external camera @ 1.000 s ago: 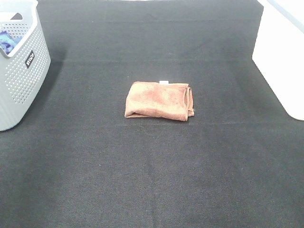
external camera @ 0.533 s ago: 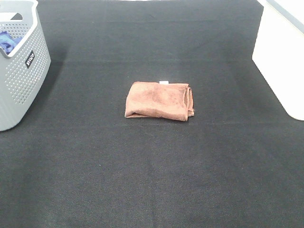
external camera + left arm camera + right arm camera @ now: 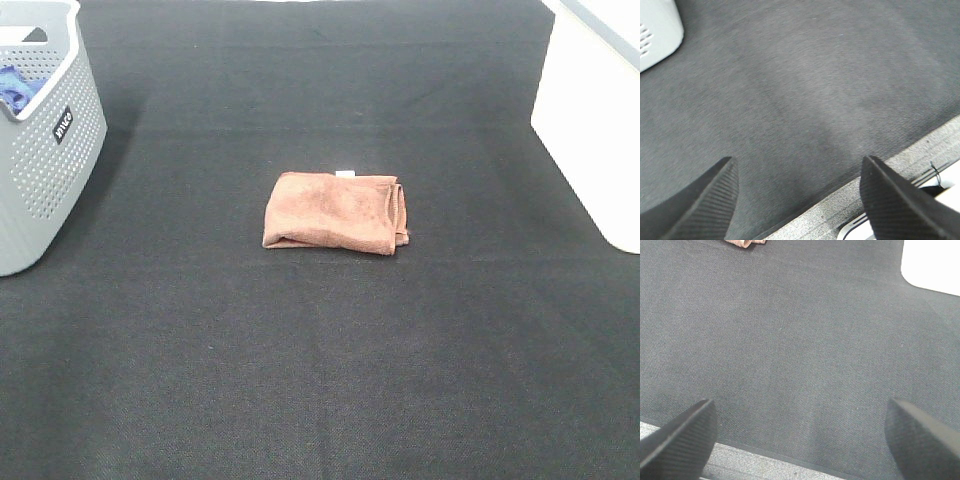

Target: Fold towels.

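A reddish-brown microfibre towel, folded into a compact rectangle, lies flat at the centre of the black woven mat in the exterior high view. A small white tag peeks out at its 12 o'clock edge, and layered folds show along its 3 o'clock side. A grey perforated plastic basket stands at 10 o'clock, well apart from the towel, with a blue cloth inside it. A white box-shaped container sits at 2 o'clock.

The left gripper hangs above bare mat with its jaws spread wide, holding nothing. The right gripper is likewise spread apart and unloaded over the mat, with a corner of the towel far ahead of it.
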You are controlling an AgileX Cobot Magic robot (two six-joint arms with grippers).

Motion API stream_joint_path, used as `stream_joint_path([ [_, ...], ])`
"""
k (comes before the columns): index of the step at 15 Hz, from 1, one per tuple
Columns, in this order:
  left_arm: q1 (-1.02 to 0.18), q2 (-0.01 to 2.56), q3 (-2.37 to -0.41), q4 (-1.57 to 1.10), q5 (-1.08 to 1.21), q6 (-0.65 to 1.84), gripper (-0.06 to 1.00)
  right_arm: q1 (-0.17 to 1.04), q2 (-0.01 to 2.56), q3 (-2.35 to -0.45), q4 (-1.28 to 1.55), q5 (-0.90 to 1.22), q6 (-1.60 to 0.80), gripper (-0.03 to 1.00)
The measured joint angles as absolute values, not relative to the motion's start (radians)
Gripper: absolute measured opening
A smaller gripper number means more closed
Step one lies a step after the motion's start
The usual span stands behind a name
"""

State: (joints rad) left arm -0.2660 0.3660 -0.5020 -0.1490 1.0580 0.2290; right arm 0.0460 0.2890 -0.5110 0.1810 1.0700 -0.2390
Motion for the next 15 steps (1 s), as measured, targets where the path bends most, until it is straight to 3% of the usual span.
stream_joint_path([
  [9, -0.259, 0.363, -0.502, -0.168, 1.058, 0.249, 0.66, 0.046, 0.288, -0.511, 0.181, 1.070, -0.239, 0.86],
  [15, -0.013, 0.137, -0.502, -0.168, 1.058, 0.249, 0.66, 0.046, 0.151, -0.511, 0.183, 1.071, -0.239, 0.86],
])
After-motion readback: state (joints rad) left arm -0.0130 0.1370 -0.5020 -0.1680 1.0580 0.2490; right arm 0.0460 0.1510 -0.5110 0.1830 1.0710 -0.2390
